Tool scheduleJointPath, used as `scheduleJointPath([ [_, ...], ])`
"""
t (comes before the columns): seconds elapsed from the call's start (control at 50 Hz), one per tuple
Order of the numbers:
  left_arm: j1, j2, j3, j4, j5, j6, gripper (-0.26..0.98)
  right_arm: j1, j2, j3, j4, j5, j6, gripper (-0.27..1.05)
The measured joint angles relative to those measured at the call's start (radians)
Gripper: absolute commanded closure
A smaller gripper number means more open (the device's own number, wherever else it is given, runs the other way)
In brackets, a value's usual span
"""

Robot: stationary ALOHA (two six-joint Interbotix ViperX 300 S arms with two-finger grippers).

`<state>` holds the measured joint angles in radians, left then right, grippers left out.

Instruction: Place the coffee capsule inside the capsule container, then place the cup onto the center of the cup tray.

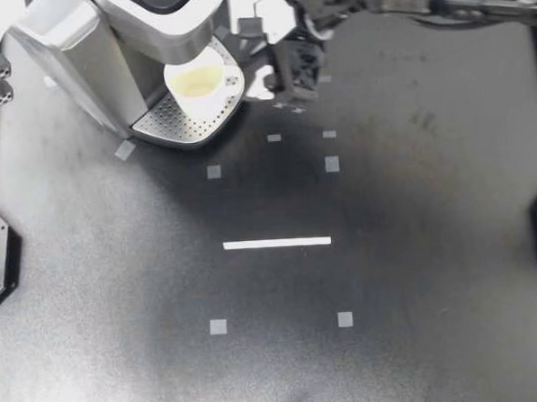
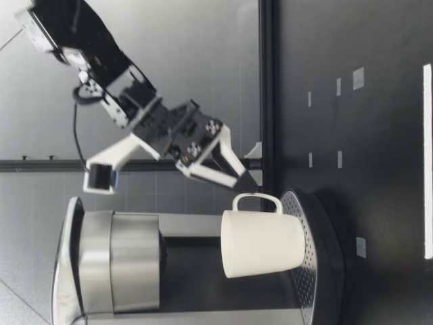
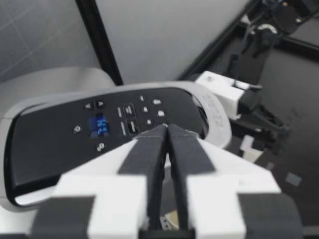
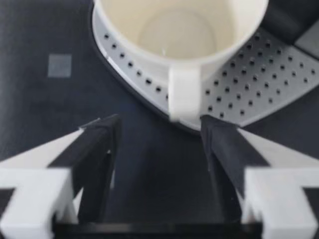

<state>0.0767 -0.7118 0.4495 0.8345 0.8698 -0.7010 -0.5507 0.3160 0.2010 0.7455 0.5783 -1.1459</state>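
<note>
1. The right claw (image 1: 280, 83) is spread and empty. The cup (image 1: 199, 81) stands upright on the tray (image 1: 179, 125) just ahead of it, with its handle (image 4: 183, 97) pointing into the gap between the fingers.
2. The left claw (image 3: 167, 149) is pressed together on nothing, with the machine's panel (image 3: 99, 129) beneath it.
3. No capsule shows in any view, so I cannot check that part.
4. My read is that the cup placement is the step in hand. To do it well, the claw should stay spread and in line with the handle, so neither finger clips it and drags the cup off centre.
5. The right wrist view shows the handle clear of both fingers, and the top view shows the handle too. Only the low view shows the cup's base resting on the tray.
</note>
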Motion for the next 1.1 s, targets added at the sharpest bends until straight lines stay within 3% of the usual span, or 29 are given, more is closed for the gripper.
scheduleJointPath([
  [0.26,0.091,0.071,0.000,-0.011,-0.040,0.006,0.57,-0.011,-0.132,0.127,0.014,-0.041,0.026,0.19],
  [0.42,0.138,0.143,-0.064,-0.067,0.041,0.081,0.58,-0.011,-0.202,0.196,0.026,-0.037,0.094,0.21],
  [0.56,0.186,0.209,-0.146,-0.186,0.101,0.229,0.58,-0.012,-0.239,0.249,0.028,-0.018,0.112,0.26],
  [0.68,0.252,0.264,-0.212,-0.341,0.107,0.377,0.58,-0.011,-0.270,0.291,0.032,-0.002,0.112,0.29],
  [0.82,0.316,0.307,-0.247,-0.469,0.077,0.479,0.58,-0.011,-0.305,0.353,0.060,0.000,0.106,0.32],
  [0.92,0.348,0.327,-0.253,-0.509,0.054,0.506,0.58,-0.011,-0.328,0.388,0.071,0.000,0.103,0.34],
  [1.1,0.383,0.356,-0.255,-0.517,0.029,0.511,0.58,-0.012,-0.362,0.425,0.075,-0.021,0.101,0.39],
])
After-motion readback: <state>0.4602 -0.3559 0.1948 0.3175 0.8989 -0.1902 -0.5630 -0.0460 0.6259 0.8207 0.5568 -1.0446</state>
